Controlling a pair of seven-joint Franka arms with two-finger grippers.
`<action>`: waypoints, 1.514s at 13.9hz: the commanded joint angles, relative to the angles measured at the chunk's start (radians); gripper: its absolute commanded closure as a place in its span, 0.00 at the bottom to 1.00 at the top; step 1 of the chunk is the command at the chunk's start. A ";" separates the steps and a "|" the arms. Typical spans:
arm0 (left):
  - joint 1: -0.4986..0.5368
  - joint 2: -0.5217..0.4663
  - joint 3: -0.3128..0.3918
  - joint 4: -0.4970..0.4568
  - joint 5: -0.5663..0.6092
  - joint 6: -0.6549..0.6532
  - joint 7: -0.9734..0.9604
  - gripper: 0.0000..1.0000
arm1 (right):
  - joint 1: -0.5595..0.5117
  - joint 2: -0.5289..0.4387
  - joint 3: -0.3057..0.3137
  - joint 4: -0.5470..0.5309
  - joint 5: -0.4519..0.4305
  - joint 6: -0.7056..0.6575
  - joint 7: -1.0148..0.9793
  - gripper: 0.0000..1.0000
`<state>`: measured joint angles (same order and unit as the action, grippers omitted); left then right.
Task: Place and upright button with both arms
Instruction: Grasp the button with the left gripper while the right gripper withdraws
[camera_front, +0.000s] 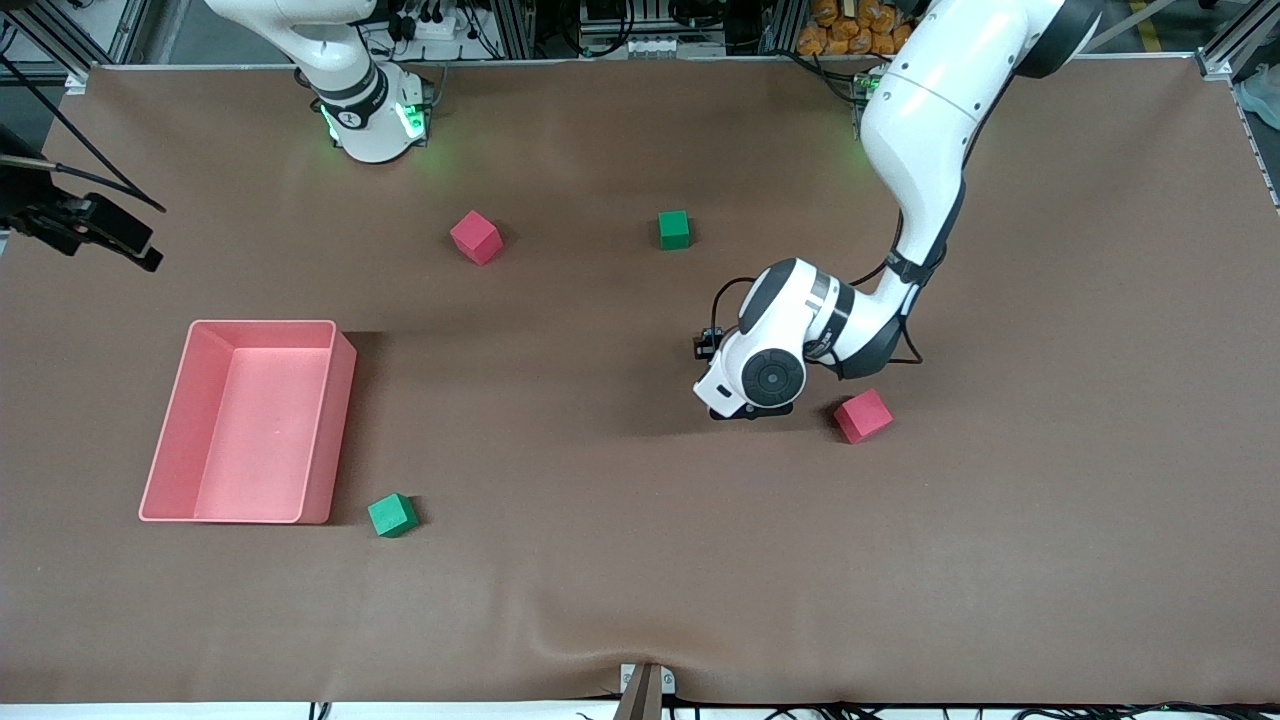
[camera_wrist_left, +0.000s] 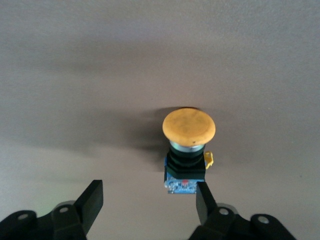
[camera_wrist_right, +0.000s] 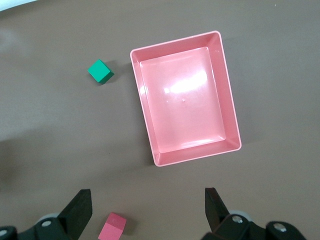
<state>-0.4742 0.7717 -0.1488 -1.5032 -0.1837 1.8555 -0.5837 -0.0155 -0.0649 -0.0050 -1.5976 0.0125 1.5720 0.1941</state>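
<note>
Hovering low over the brown surface (camera_front: 620, 560) near its middle, the left gripper (camera_wrist_left: 149, 205) has its fingers (camera_wrist_left: 92, 197) spread just short of the push-button (camera_wrist_left: 188, 150), which stands upright, orange cap up. The right gripper (camera_wrist_right: 146, 210), fingers spread, waits above the pink tray (camera_wrist_right: 227, 95).

The table (camera_front: 640, 560) is covered with a brown cloth. On it lie a pink tray (camera_front: 160, 440) toward the right arm's end, a green cube (camera_front: 391, 515) just beside the tray's nearer corner, a red cube (camera_front: 476, 237) and a second green cube (camera_front: 674, 229) closer to the bases, and another red cube (camera_front: 862, 415) toward the left arm's end. The button (camera_wrist_left: 188, 150) stands on the cloth, orange cap up.
</note>
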 joint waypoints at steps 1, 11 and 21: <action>-0.020 0.012 0.006 0.018 -0.020 0.021 -0.008 0.18 | 0.026 0.082 -0.033 0.122 -0.020 -0.078 -0.044 0.00; -0.046 0.041 0.008 0.012 -0.042 0.076 -0.008 0.29 | 0.026 0.082 -0.036 0.113 -0.009 -0.098 -0.047 0.00; -0.063 0.064 0.015 0.012 -0.040 0.076 -0.004 0.65 | 0.029 0.080 -0.033 0.113 -0.006 -0.113 -0.048 0.00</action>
<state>-0.5296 0.8302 -0.1456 -1.5000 -0.2182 1.9253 -0.5839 0.0011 0.0085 -0.0281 -1.5085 0.0125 1.4761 0.1555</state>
